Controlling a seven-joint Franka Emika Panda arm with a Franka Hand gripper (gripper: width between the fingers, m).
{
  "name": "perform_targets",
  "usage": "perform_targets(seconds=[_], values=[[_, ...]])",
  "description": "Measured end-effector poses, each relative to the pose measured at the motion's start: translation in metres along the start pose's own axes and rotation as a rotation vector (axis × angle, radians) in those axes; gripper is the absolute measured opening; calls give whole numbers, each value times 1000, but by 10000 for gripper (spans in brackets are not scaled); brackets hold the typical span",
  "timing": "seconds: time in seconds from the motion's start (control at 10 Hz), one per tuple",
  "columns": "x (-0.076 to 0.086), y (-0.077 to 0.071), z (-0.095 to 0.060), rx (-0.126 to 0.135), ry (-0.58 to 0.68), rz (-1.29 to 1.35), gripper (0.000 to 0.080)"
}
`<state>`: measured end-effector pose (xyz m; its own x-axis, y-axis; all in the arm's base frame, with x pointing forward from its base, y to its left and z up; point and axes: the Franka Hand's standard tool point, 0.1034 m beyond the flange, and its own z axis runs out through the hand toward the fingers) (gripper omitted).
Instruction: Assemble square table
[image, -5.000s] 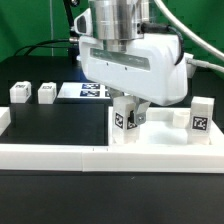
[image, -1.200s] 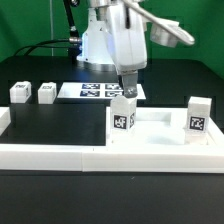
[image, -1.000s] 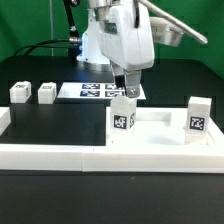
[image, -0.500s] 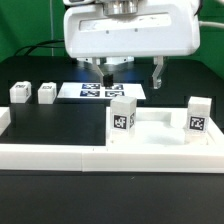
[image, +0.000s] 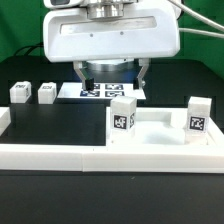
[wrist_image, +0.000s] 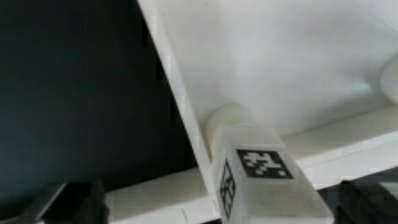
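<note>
The white square table top (image: 162, 128) lies at the exterior view's right, against the front wall. Two tagged white legs stand upright on it, one at its near left corner (image: 123, 117) and one at its right (image: 199, 116). Two loose leg blocks (image: 19, 92) (image: 46, 93) sit at the back left. My gripper (image: 112, 72) hangs open and empty above and behind the left standing leg, touching nothing. In the wrist view that leg (wrist_image: 260, 166) stands on the table top (wrist_image: 267, 60), between my spread fingers (wrist_image: 71, 200).
The marker board (image: 100, 91) lies on the black table behind the table top, under my gripper. The long low white border wall (image: 60, 155) runs along the front, with a short end piece at the left (image: 4, 121).
My gripper has left the left standing leg, turned about an eighth of a turn so its broad side faces the exterior camera, stands open, and has shifted a little to the exterior view's left.
</note>
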<state>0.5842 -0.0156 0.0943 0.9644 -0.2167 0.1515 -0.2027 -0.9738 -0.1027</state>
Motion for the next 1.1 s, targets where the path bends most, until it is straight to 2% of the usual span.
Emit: perform_targets(seconds=[0.1, 0.2, 0.3, 0.4, 0.5, 0.8, 0.9, 1.0, 1.1], values=[[-14, 6, 7, 17, -68, -31, 649], [-26, 8, 16, 14, -127, -43, 649], [-30, 6, 23, 15, -157, -54, 649], [-35, 7, 33, 4, -166, -51, 649], [-34, 6, 45, -21, -132, -43, 649], [-35, 8, 45, -19, -139, -40, 649], [-37, 8, 46, -26, -142, -38, 649], [-41, 7, 53, -55, -152, -53, 649], [-45, 9, 63, -70, -164, -51, 649]])
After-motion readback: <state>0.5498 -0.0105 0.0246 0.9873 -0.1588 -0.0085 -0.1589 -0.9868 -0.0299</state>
